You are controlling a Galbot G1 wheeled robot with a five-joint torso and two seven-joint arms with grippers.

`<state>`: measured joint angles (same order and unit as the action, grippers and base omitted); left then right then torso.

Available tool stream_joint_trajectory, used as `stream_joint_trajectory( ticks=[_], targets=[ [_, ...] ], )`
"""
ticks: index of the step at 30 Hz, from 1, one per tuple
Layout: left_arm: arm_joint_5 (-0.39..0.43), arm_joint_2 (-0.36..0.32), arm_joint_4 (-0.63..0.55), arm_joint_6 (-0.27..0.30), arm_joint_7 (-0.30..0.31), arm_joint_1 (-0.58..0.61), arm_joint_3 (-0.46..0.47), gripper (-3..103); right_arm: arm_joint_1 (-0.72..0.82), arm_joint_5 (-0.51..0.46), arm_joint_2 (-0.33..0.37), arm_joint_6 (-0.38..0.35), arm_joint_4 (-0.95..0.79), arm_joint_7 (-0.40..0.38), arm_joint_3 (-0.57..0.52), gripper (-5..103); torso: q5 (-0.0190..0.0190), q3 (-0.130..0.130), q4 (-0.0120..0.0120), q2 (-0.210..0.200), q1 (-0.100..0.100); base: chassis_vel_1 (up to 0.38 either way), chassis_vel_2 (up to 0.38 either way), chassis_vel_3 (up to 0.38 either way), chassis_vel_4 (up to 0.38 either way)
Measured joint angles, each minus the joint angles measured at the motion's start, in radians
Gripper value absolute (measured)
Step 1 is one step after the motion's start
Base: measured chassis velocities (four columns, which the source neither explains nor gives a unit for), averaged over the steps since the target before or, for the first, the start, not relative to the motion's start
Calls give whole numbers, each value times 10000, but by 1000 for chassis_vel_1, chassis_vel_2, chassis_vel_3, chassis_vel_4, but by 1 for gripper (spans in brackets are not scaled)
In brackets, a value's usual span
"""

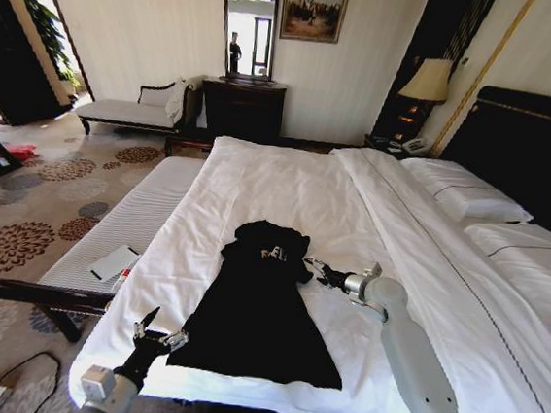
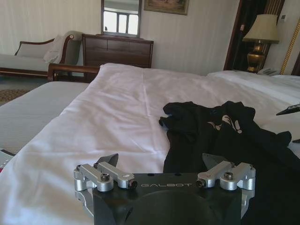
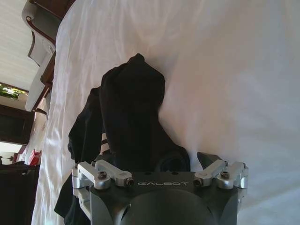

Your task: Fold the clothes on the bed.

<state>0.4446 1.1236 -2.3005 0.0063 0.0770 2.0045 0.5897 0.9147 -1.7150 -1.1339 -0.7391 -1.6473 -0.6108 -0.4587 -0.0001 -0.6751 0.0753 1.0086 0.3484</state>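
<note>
Hovering with fingers spread, the left gripper [image 1: 158,333] sits just off the shirt's [image 1: 258,307] near-left hem corner, apparently not touching it. Ahead of it the shirt lies flat on the bed [image 1: 258,180], collar end bunched. Beside that bunched end, the right gripper [image 1: 316,269] is also spread, holding nothing.
</note>
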Motion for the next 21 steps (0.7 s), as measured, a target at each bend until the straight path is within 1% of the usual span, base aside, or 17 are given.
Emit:
stream_joint_trajectory(
  ticks=[3, 4, 5, 7, 8, 10, 12, 14, 15, 17, 18, 19, 20, 21],
  targets=[
    [7, 7, -39, 2, 1, 36, 12, 100, 4, 76, -49, 6, 98, 15, 19, 97, 1, 1, 0, 0, 0, 0, 0, 0, 0],
    [10, 9, -41, 2, 2, 51, 29, 100, 26, 141, -62, 10, 117, 23, 40, 95, 0, 1, 0, 0, 0, 0, 0, 0, 0],
    [10, 10, -41, 2, 3, 58, 35, 100, 41, 176, -68, 12, 116, 25, 54, 95, 0, 0, 0, 1, -1, 0, 0, 0, 0],
    [10, 20, -41, 2, 5, 64, 48, 100, 79, 274, -116, 17, 69, 25, 101, 89, 0, 0, 1, 0, 0, 0, 0, 0, 0],
    [10, 20, -41, 2, 5, 64, 48, 100, 79, 274, -116, 17, 69, 25, 101, 89, 0, 0, 1, 0, 0, 0, 0, 0, 0],
    [6, 39, -42, 1, 14, 65, 46, 100, 81, 383, -190, 21, 42, 23, 146, 81, 0, 1, -1, 0, 0, 0, 0, 0, 0],
    [11, 47, -102, -2, 38, 67, 50, 100, 73, 536, -248, 23, 135, 23, 165, 70, 0, 1, -1, 1, -1, 0, 0, 0, 0],
    [28, 49, -125, -3, 52, 70, 73, 100, 67, 603, -262, 24, 186, 28, 172, 70, 0, 1, 0, 0, 0, 0, 0, 0, 0],
    [65, 48, -142, -3, 66, 77, 120, 100, 50, 671, -266, 26, 244, 42, 178, 59, 0, 0, 0, 0, 0, 0, 0, 0, 0],
    [85, 48, -144, -3, 69, 79, 139, 100, 39, 703, -265, 27, 264, 57, 183, 59, 1, 0, 0, 0, 0, 0, 0, 0, 0],
    [107, 48, -144, -5, 74, 79, 148, 100, 21, 756, -264, 29, 291, 86, 198, 48, 1, 0, 0, 1, 0, 0, 0, 0, 0],
    [110, 52, -135, -7, 76, 75, 145, 100, 11, 827, -263, 30, 315, 128, 214, 48, 1, 1, 0, 0, 0, 0, 0, 0, 0],
    [110, 57, -123, -9, 76, 70, 135, 100, 10, 869, -263, 31, 329, 157, 222, 43, 1, 1, 0, 0, 0, 0, 0, 0, 0],
    [110, 57, -123, -9, 76, 70, 135, 100, 10, 869, -263, 31, 329, 157, 222, 43, 1, 1, 0, 0, 0, 0, 0, 0, 0]
  ],
)
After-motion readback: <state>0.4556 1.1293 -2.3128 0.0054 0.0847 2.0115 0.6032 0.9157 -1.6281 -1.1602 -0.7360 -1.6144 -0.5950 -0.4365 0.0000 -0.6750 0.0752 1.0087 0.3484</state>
